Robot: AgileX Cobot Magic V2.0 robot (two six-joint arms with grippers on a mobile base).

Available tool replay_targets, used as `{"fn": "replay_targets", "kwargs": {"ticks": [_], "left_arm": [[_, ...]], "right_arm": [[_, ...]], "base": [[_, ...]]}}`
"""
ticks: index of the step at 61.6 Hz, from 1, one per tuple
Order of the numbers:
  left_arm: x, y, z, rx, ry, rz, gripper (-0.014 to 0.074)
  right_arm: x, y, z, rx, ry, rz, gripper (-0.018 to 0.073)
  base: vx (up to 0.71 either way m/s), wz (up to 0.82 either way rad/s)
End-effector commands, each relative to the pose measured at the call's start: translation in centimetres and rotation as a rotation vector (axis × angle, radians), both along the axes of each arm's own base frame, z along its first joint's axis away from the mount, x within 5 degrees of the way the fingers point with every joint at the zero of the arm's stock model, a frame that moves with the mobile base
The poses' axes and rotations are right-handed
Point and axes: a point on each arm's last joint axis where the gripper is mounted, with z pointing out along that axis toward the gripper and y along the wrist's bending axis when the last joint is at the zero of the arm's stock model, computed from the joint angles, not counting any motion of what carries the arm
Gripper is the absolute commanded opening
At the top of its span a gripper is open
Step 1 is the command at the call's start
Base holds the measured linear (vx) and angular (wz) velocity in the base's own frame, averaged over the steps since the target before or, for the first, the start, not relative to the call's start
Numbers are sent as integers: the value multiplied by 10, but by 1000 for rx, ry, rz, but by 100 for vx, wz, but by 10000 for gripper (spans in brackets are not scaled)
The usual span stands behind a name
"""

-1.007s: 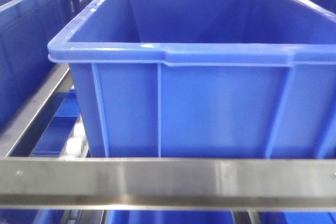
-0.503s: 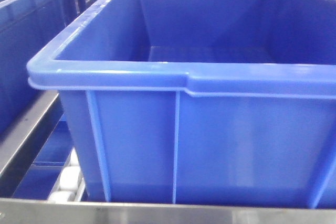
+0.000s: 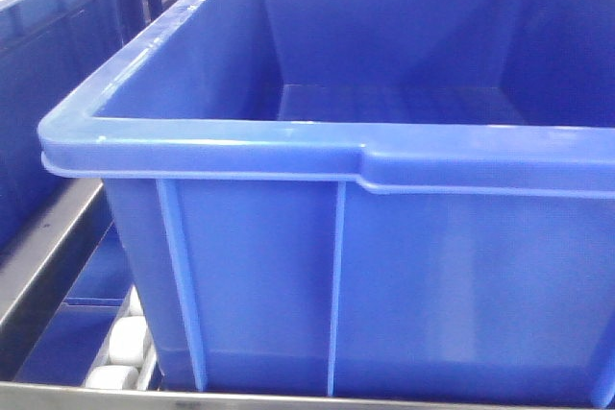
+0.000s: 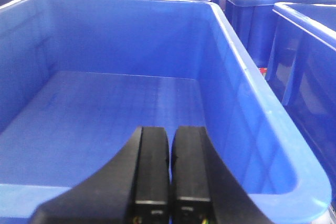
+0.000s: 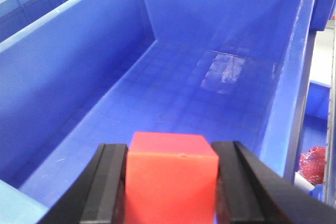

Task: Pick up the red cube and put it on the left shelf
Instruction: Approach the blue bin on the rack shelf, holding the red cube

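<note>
Several blue bins (image 3: 259, 276), steel rack (image 3: 48, 256), red cube (image 5: 170, 177)

Glossy smooth plastic bin (image 3: 288, 266), grid-textured floor; brushed metal rail (image 3: 38, 266); matt cube (image 5: 170, 177).

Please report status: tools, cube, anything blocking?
Right tool shut on red cube, over blue bin. Left tool shut, empty. No obstruction seen.
</note>
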Motion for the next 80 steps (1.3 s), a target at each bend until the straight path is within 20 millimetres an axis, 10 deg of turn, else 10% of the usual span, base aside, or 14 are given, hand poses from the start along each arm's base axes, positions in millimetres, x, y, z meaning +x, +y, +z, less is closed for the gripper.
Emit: {"fn": "replay_targets", "kwargs": {"ticks": [1,38,51,65,80], "left_arm": [[0,2,0,-8,-71,16,101],[0,2,0,-8,-71,16,101],[0,2,0,-8,-71,16,101],[0,2,0,-8,-71,16,101],[0,2,0,-8,-71,16,101]], "right_arm": [[0,1,16,32,-109,10,52],[0,1,18,36,-123,12,52],[8,4,61,-6,-201,11,52],[74,38,116,-135,-33,18,52],[152,119,99,-290,174,163,52]], "base": [[0,0],[0,0],[0,0],[0,0],[0,0]]}}
